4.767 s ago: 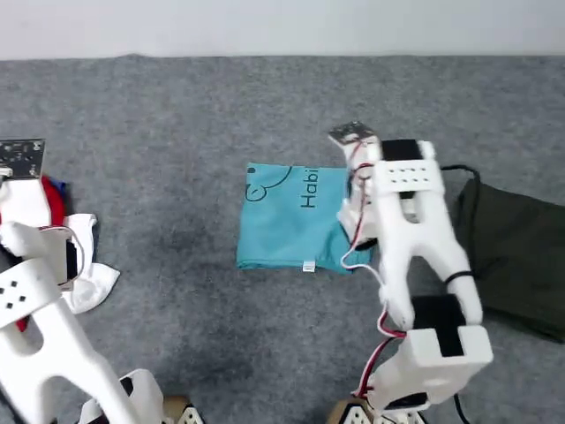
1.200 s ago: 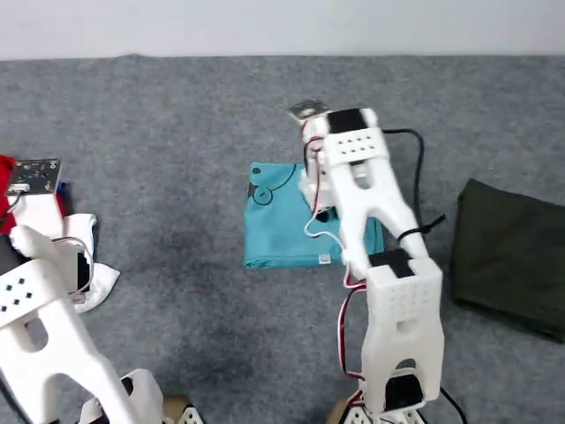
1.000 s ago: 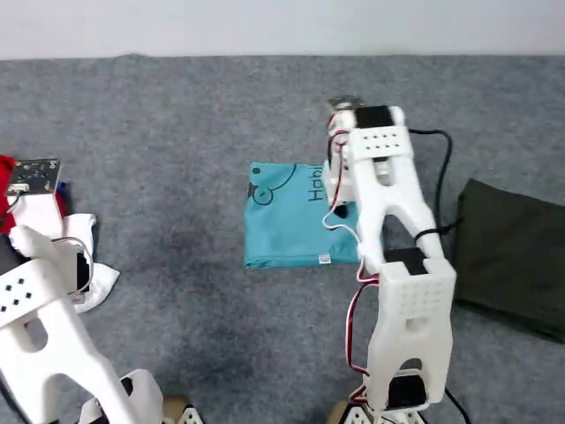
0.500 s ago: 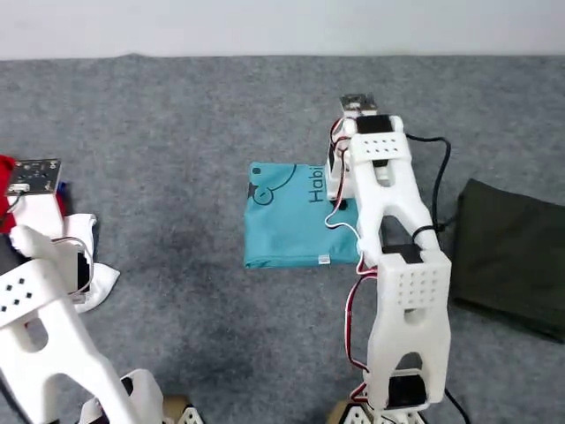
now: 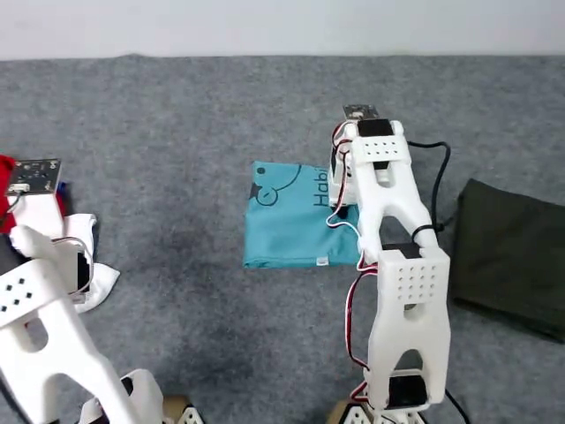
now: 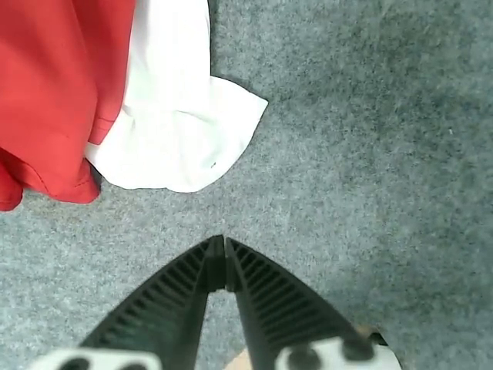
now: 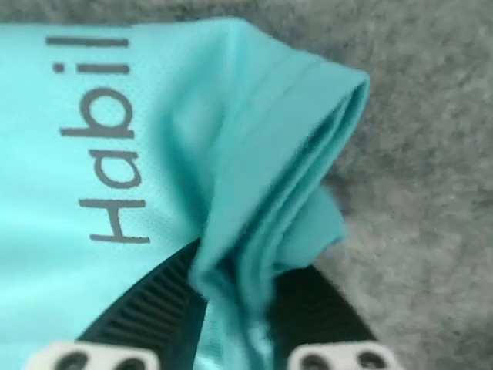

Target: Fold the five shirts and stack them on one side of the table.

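A folded teal shirt point(image 5: 287, 221) with dark lettering lies mid-table. My right gripper point(image 7: 239, 270) is shut on the bunched folds at its far right corner point(image 7: 308, 131). In the high view the right arm point(image 5: 388, 203) stretches over that corner of the shirt. A dark green folded shirt point(image 5: 512, 256) lies at the right edge. A loose white shirt point(image 6: 181, 131) and a red shirt point(image 6: 54, 92) are heaped at the left edge. My left gripper point(image 6: 224, 243) hangs shut and empty over bare carpet, just short of the white shirt.
The table is covered in grey carpet point(image 5: 177, 132). The left arm point(image 5: 35, 291) stands over the white shirt point(image 5: 93, 274) and the red cloth point(image 5: 7, 168). A pale wall runs along the far edge.
My right arm came down at the teal shirt's far right corner. The shirt's far edge has shifted slightly right. The left arm has moved slightly down and nearer.
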You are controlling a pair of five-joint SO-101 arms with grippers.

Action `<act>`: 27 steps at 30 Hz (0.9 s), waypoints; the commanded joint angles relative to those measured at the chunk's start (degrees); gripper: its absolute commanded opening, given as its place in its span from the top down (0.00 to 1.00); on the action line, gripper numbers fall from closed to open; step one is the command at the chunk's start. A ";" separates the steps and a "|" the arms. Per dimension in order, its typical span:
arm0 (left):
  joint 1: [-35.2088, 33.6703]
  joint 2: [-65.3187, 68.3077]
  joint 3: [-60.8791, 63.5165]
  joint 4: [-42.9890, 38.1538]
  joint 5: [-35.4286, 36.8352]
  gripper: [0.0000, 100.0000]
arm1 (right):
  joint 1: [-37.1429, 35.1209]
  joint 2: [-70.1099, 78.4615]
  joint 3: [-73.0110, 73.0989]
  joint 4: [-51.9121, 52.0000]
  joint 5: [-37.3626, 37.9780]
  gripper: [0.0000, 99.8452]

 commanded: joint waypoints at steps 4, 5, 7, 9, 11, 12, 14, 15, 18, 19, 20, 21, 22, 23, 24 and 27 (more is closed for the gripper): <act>0.09 -1.67 -0.57 0.26 -0.62 1.00 | 1.98 -8.48 -2.81 6.20 9.67 0.99; 0.09 -1.67 -0.57 0.26 -0.62 1.00 | 2.59 -9.36 -2.81 6.90 12.31 0.99; 0.09 -1.67 -0.57 0.35 -0.62 1.00 | 4.97 -10.51 -2.81 7.78 20.04 0.99; 0.09 -1.67 -0.57 0.44 -0.62 1.00 | 7.96 -10.95 -2.81 6.99 30.42 0.99; 0.09 -1.67 -0.57 0.44 -0.62 1.00 | 10.24 -10.59 -2.90 2.95 41.32 0.99; 0.09 -1.67 -0.57 0.44 -0.62 1.00 | 10.95 -10.42 -2.90 0.31 45.80 0.99; 0.18 -1.67 -0.57 0.35 -0.62 1.00 | 11.74 -10.24 -2.90 -5.49 53.54 0.99; 0.18 -1.67 -0.57 0.35 -0.62 1.00 | 11.74 -10.15 -2.90 -8.57 56.70 0.99; 0.18 -1.67 -0.57 0.35 -0.62 1.00 | 10.95 -9.36 -2.90 -16.13 64.18 0.99; 0.18 -1.67 -0.57 0.44 -0.62 1.00 | 10.15 -9.01 -2.90 -17.71 65.93 0.99; 0.18 -1.67 -0.57 0.53 -0.62 1.00 | 9.36 -8.57 -2.90 -18.68 67.08 0.99; 0.18 -1.67 -0.48 0.62 -0.62 1.00 | 8.66 -8.04 -2.90 -19.30 67.69 0.99; 0.18 -1.67 -0.48 0.70 -0.62 1.00 | 7.78 -7.60 -2.90 -19.56 67.87 0.99; 0.18 -1.67 -0.48 0.70 -0.53 1.00 | 6.99 -7.43 -2.90 -19.56 67.87 0.99; 0.18 -1.67 -0.48 0.70 -0.53 1.00 | 6.46 -7.25 -2.90 -19.65 67.87 0.99; 0.09 -1.67 -0.48 0.70 -0.53 1.00 | 5.76 -7.16 -2.90 -20.44 67.52 0.98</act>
